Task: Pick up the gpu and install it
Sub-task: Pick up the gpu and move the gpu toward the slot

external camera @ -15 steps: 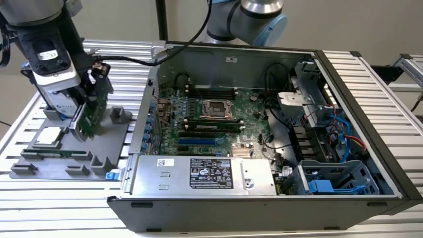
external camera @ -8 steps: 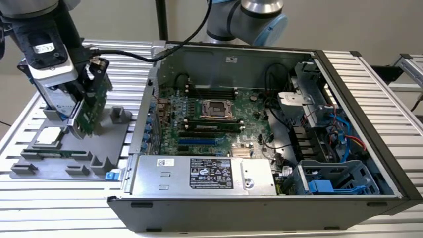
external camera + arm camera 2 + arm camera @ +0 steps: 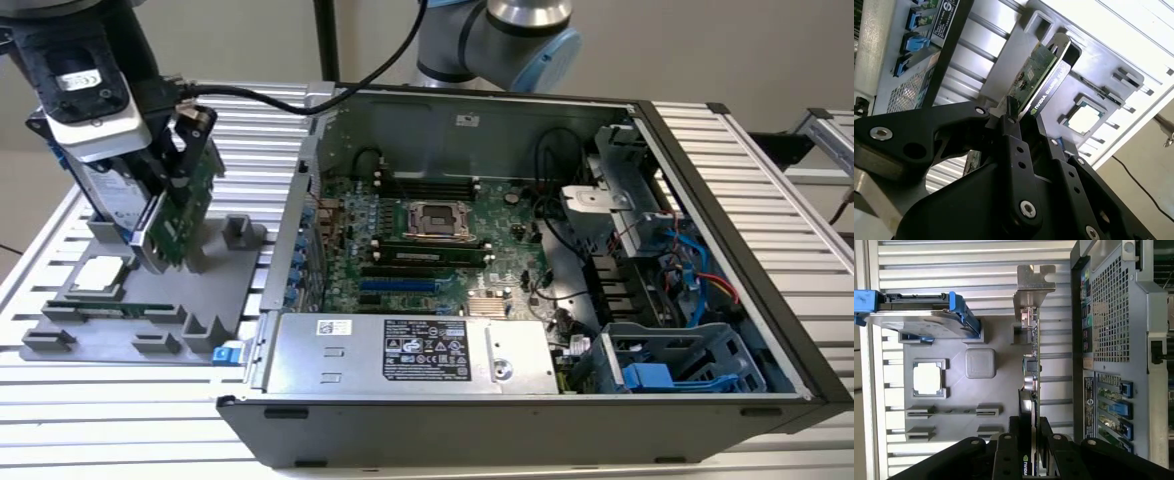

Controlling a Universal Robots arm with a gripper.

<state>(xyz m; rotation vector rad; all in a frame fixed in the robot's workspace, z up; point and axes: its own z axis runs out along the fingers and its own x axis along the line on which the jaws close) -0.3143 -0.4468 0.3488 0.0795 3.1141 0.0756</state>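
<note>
- Well, the gripper [image 3: 184, 160] hangs over the grey parts tray [image 3: 227, 300] at the exterior view's left, just beside the open computer case [image 3: 534, 115].
- Its black fingers [image 3: 1005, 452] are pinched onto the gpu [image 3: 1031, 372], one on each face of the card (green board on one side, black cooler on the other), as both wrist views show.
- The gpu stands on edge, upright, over the tray. Its lower edge is down among the tray's slot posts, and I cannot tell whether it sits in the slot or is just clear of it.
- The card's silver bracket [image 3: 1035, 282] is at the end away from the fingers.
- A silver hard drive [image 3: 114, 195] with blue rails stands on edge in the tray just beside the gpu, on the side away from the case.
- Lying flat in the tray is a square processor chip [image 3: 100, 275] in its pocket, and a narrow memory stick [image 3: 114, 308] stands on edge in a slot near it.
- Inside the case the motherboard [image 3: 441, 240] lies exposed, with a silver power supply box [image 3: 400, 355] along its near side.
- Tray and case rest on a ribbed aluminium table [image 3: 120, 420].
</note>
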